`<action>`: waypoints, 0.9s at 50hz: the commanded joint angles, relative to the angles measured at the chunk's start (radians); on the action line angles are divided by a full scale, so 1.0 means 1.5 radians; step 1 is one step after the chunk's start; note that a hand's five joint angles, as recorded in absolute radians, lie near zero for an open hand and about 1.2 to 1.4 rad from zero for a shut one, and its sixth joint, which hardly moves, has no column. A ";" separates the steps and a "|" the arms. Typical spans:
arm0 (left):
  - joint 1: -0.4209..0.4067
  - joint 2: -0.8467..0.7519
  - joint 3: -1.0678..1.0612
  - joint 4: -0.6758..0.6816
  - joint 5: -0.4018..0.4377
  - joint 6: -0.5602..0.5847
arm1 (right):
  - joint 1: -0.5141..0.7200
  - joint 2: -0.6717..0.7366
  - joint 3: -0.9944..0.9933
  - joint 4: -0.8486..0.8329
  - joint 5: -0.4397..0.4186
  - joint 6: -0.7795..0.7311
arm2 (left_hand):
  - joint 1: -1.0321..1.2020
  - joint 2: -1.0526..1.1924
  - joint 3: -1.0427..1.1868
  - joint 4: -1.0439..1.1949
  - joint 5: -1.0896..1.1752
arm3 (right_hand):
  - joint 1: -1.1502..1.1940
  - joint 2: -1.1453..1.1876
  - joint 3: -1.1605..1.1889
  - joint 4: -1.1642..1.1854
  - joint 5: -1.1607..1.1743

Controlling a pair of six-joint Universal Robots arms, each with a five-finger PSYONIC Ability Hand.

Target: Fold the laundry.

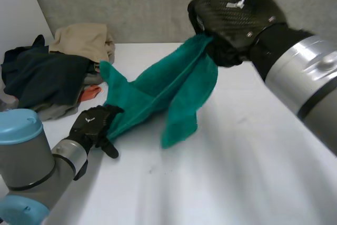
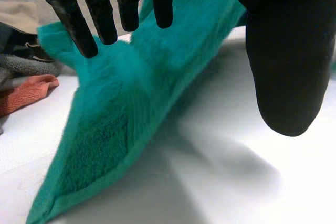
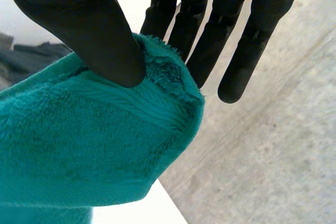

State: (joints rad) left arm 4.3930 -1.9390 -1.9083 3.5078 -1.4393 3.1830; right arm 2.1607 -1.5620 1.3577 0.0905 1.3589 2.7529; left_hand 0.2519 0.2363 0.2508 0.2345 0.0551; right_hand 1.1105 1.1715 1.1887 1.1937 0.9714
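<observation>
Right hand (image 1: 237, 9) pinches the towel (image 1: 168, 85) by a corner above the desk (image 1: 237, 172); left hand (image 1: 95, 123) rests unclenched at its low end. Soft, light, limp, I judge: grip corners

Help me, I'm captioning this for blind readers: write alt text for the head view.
The robot's right hand pinches one end of a green towel and holds it raised above the white table. The towel slopes down to the left hand, open at its lower end on the table. A pile of clothes lies at the table's far left.
</observation>
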 commanded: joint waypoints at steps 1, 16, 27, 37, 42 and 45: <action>0.003 -0.049 0.047 -0.004 0.000 -0.004 | -0.009 -0.058 -0.015 0.015 0.026 0.049 | 0.222 0.233 0.223 0.234 0.237 | 0.191 0.150 0.138 0.135 0.167; 0.019 0.101 0.063 0.039 -0.043 0.009 | -0.155 0.026 0.008 0.053 0.026 -0.024 | 0.763 0.773 0.764 0.775 0.778 | 0.191 0.150 0.138 0.135 0.167; 0.024 0.016 0.256 0.042 0.024 0.108 | -0.183 0.266 -0.157 0.073 0.050 -0.127 | 0.763 0.773 0.764 0.775 0.778 | 0.191 0.150 0.138 0.135 0.167; 0.023 -0.147 0.678 0.129 0.015 0.183 | -0.183 0.369 -0.443 -0.108 0.146 -0.054 | 0.763 0.773 0.764 0.775 0.778 | 0.191 0.150 0.138 0.135 0.167; 0.027 -0.152 0.739 0.207 -0.017 0.124 | -0.185 0.354 -0.450 -0.209 0.149 -0.049 | 0.763 0.773 0.764 0.775 0.778 | 0.191 0.150 0.138 0.135 0.167; 0.038 -0.152 0.740 0.214 -0.030 0.108 | -0.184 0.345 -0.442 -0.198 0.147 -0.052 | 0.763 0.773 0.764 0.775 0.778 | 0.191 0.150 0.138 0.135 0.167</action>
State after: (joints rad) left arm 4.4299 -2.1724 -0.8242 3.7674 -1.4454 3.4122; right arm 1.8867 -1.0128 0.6786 -0.1530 1.5835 2.6749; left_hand 1.1733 1.1957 1.1906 1.2001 0.9759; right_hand 1.1105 1.1715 1.1955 1.1976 0.9791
